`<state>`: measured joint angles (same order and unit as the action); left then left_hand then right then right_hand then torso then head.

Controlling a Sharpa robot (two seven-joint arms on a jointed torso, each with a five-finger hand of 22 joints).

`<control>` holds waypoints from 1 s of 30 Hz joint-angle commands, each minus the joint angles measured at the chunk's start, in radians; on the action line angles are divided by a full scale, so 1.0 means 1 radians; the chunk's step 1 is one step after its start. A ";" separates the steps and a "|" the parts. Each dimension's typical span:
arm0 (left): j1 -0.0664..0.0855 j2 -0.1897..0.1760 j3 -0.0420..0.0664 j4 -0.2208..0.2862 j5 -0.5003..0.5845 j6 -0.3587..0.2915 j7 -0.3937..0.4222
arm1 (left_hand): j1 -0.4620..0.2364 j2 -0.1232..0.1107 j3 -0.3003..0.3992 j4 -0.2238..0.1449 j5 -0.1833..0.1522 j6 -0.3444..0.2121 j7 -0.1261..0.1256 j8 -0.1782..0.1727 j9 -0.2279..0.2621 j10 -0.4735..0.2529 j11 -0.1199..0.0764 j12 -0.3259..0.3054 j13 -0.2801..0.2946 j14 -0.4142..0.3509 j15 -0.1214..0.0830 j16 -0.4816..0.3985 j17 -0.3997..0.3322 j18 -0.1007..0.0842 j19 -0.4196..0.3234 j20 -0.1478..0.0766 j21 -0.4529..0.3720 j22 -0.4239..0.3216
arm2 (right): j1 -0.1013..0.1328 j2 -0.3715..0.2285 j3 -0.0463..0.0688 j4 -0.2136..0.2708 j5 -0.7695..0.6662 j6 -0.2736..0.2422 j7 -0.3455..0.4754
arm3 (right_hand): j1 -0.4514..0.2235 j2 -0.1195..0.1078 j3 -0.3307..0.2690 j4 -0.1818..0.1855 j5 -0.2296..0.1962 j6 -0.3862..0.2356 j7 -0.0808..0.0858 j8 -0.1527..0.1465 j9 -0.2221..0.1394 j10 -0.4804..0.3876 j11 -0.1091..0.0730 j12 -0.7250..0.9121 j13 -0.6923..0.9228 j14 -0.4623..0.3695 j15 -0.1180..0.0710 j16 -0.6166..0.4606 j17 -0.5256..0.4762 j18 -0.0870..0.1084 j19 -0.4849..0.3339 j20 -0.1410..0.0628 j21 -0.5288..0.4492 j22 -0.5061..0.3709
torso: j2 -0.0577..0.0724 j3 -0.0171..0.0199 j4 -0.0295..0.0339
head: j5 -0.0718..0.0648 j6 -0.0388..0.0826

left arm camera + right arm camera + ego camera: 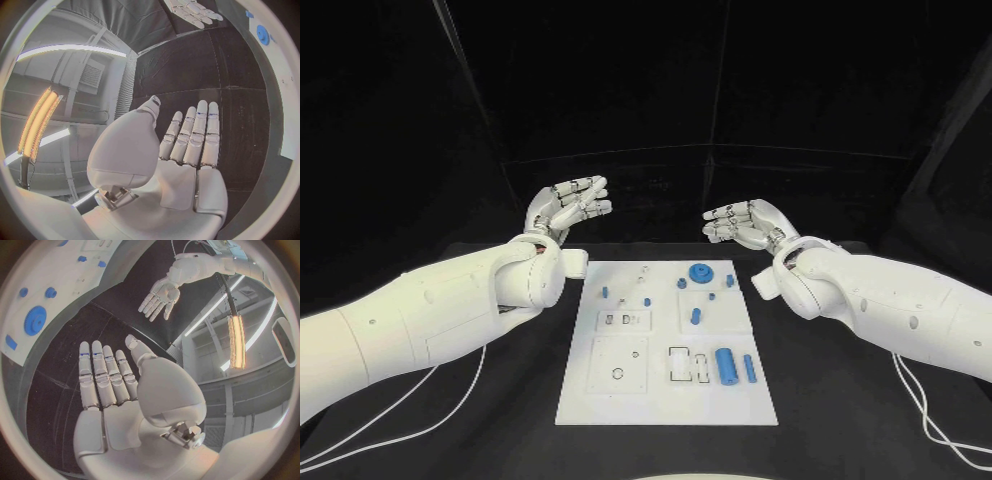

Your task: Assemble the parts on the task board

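The white task board (625, 400) lies in the middle of the black table. Blue parts rest on it: a gear (701, 271), small round pieces (728, 280), a short peg (694, 317) and a thick cylinder (726, 365) beside a thin one (749, 369). My left hand (570, 205) hovers beyond the board's far left corner, fingers half curled, holding nothing. My right hand (744, 222) hovers beyond the far right corner, also half curled and empty. In the left wrist view the left hand (187, 150) shows half curled. The right wrist view shows the right hand (109, 390), the gear (34, 320) and the left hand (159, 295).
Thin white cables trail over the table at the near left (459, 390) and near right (935, 425). Black curtains close the back. Bare black table (516, 430) lies on both sides of the board.
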<state>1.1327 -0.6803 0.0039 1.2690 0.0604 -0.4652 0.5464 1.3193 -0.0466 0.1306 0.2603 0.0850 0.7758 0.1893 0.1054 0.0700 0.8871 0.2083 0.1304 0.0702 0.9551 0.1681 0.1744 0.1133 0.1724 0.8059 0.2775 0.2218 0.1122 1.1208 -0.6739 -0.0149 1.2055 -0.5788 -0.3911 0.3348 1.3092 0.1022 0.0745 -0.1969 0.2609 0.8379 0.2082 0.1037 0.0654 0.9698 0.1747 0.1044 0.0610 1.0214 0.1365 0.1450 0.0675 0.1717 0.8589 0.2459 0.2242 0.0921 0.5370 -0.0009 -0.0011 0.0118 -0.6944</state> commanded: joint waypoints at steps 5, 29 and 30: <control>0.002 -0.055 0.001 0.082 -0.026 0.099 0.013 | 0.026 0.026 -0.007 -0.039 -0.003 0.100 0.039 0.020 -0.002 0.098 -0.035 0.020 -0.001 0.165 -0.050 0.055 0.056 0.013 0.156 -0.046 0.053 0.012 | 0.032 -0.003 0.001 0.014 -0.358 0.000 -0.086 | 0.016 -0.027 0.080 -0.086 -0.026 0.163 -0.015 0.001 0.003 0.211 -0.052 -0.009 0.004 0.262 -0.077 0.032 0.021 0.013 0.198 -0.082 0.107 0.032 | 0.038 0.0005 -0.0069 | 0.006 0.014; 0.001 -0.161 0.001 0.292 -0.031 0.113 0.003 | 0.071 0.024 -0.010 -0.109 -0.004 0.144 0.024 0.011 -0.004 0.152 -0.053 0.003 -0.002 0.241 -0.074 0.055 0.124 0.012 0.232 -0.073 0.061 0.004 | 0.106 0.059 0.002 0.038 -0.953 0.179 -0.387 | -0.045 -0.090 0.111 -0.076 -0.055 0.180 -0.045 -0.039 0.001 0.219 -0.089 -0.040 0.008 0.485 -0.148 0.714 0.544 0.008 0.433 -0.167 0.500 0.244 | 0.145 -0.0021 -0.0008 | -0.022 0.056; 0.001 -0.164 0.001 0.298 -0.031 0.113 0.002 | 0.071 0.024 -0.010 -0.109 -0.004 0.144 0.024 0.011 -0.004 0.152 -0.053 0.003 -0.002 0.241 -0.074 0.055 0.124 0.012 0.232 -0.073 0.061 0.004 | 0.108 0.063 0.002 0.037 -0.964 0.187 -0.393 | -0.047 -0.092 0.111 -0.075 -0.056 0.179 -0.045 -0.039 0.001 0.214 -0.088 -0.040 0.008 0.482 -0.147 0.722 0.551 0.008 0.433 -0.166 0.508 0.249 | 0.148 -0.0024 -0.0011 | -0.023 0.058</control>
<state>1.1322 -0.8422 0.0034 1.5585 0.0375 -0.3653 0.5445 1.3825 -0.0262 0.1215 0.1570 0.0850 0.9152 0.2126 0.1214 0.0674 1.0295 0.1555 0.1382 0.0685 1.1871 0.0930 0.2267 0.2361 0.1706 1.0304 0.2054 0.2790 0.1168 1.2243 -0.6142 -0.0140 1.2418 -1.4314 -0.2597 -0.0005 1.2711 0.0123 0.1810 -0.2722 0.2087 1.0260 0.1621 0.0689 0.0662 1.1877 0.0856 0.0657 0.0680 1.4637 -0.0129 0.8600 0.6109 0.1712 1.2872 0.0803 0.7281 0.3385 0.6718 -0.0031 -0.0016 -0.0090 -0.6399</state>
